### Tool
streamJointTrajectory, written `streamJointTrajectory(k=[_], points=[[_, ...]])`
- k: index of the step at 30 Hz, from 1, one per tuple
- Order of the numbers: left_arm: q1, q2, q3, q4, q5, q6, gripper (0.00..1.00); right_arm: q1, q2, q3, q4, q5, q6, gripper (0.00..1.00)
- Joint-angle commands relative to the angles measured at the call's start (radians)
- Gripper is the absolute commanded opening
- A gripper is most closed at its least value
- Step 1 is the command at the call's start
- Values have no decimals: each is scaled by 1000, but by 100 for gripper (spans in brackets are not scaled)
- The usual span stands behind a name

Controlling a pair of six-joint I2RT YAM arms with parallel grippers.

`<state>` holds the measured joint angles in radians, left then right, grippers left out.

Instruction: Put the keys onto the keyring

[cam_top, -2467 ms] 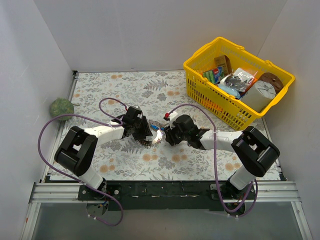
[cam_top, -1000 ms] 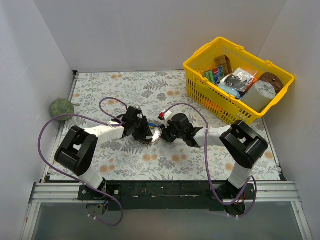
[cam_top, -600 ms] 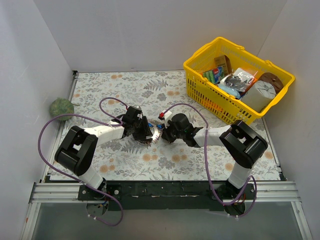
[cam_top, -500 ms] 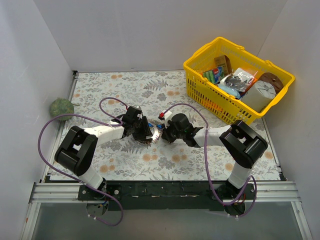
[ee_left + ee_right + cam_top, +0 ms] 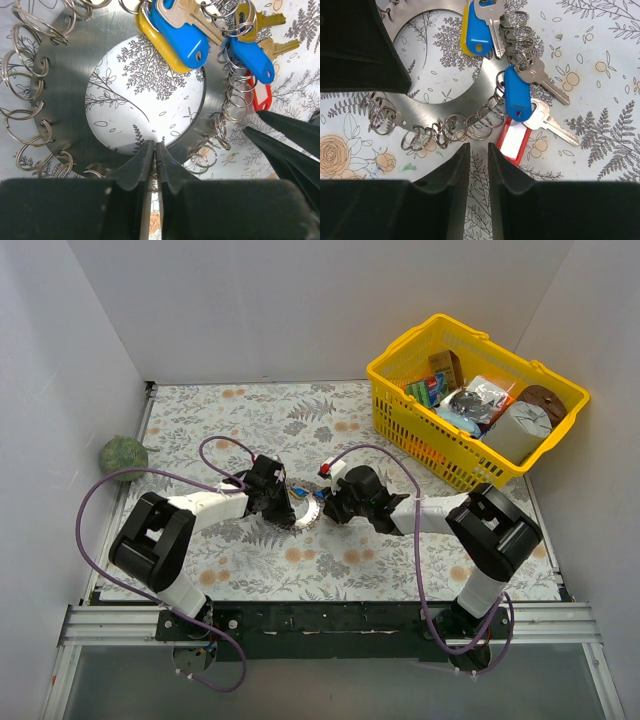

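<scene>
We find the left claw clamped on the keyring at its inner rim. The right claw stands narrowly apart, empty. The keys lie just ahead of it on the bench.

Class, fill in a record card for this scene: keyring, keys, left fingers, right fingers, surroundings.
keyring: flat silvery ring, small split rings round its rim, lying on the flowered cloth
keys: blue-headed, plus a red tag, bunched at one side of the rim
left fingers: nearly shut, tips at the ring's inner edge
right fingers: slightly apart, holding nothing, just outside the rim
basket: yellow, far right, filled
</scene>
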<state>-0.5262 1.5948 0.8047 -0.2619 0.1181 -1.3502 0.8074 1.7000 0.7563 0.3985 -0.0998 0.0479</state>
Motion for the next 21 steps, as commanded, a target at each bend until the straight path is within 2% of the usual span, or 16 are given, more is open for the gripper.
streamJointTrajectory(k=[1, 7, 12, 15, 19, 21], points=[[0, -35, -32, -69, -17, 10, 3, 4, -43, 17, 14, 9, -19, 30], [-1, -55, -50, -114, -37, 11, 0, 4, -68, 14, -3, -11, -43, 35], [0, -88, -21, -155, -78, 25, 0, 0, -120, -11, -15, -3, -45, 47], [0, -137, -6, -135, -74, 43, 6, -28, -145, -12, -33, -78, -13, 48], [0, -182, 46, -102, -66, 71, 21, -60, -120, 21, -90, -185, 44, 46], [-1, -173, 70, -86, -51, 77, 30, -59, -111, 26, -109, -222, 70, 39]])
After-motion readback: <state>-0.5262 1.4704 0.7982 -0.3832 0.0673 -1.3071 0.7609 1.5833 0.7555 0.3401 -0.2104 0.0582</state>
